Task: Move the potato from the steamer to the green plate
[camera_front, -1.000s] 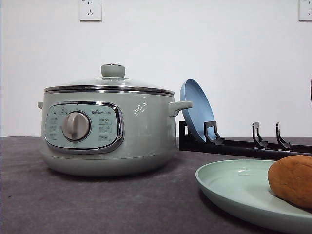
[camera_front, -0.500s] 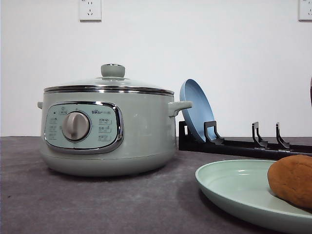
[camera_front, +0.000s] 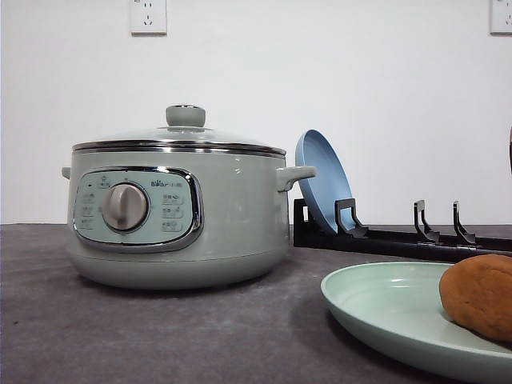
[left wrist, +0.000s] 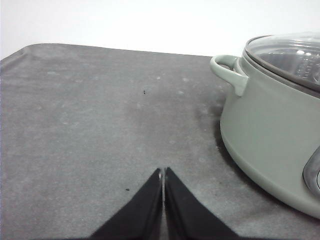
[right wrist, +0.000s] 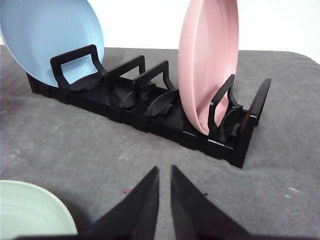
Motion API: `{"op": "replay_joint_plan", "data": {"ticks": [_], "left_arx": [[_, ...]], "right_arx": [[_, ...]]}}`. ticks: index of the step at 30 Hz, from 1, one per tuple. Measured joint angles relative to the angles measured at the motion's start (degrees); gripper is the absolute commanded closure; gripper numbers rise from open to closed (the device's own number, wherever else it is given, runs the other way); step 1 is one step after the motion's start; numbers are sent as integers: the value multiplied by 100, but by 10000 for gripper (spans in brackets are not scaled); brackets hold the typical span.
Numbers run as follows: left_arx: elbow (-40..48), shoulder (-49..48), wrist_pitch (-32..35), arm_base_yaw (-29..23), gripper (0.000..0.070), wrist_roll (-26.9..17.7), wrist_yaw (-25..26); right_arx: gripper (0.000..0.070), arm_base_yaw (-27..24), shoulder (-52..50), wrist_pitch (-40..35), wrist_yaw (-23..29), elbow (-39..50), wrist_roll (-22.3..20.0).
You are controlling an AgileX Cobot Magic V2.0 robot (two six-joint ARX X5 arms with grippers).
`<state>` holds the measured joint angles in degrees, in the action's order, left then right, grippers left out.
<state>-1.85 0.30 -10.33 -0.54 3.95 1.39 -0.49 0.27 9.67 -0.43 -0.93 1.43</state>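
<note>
Closed left tool (left wrist: pixel 163 200) above grey table (left wrist: pixel 75 125) beside lidded steamer (left wrist: pixel 270 125)

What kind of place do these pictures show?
Probably a staged kitchen test bench, not a real kitchen: an electric steamer, a black dish rack with plates, and a green plate stand on a grey mat before a bare white wall.

My table (camera_front: pixel 160 336) is dark grey and matte; on it stand the steamer (camera_front: pixel 180 208) at my left, the black rack (camera_front: pixel 384 236) behind, and the green plate (camera_front: pixel 392 312) nearest me, at my right.
</note>
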Motion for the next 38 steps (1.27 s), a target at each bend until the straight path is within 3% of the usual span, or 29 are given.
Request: {"op": "replay_joint_plan", "data": {"ticks": [38], "left_arx": [[0,0,0,0,700,0,0]], "right_arx": [[668,0,0,-10,0,0,0]]}}
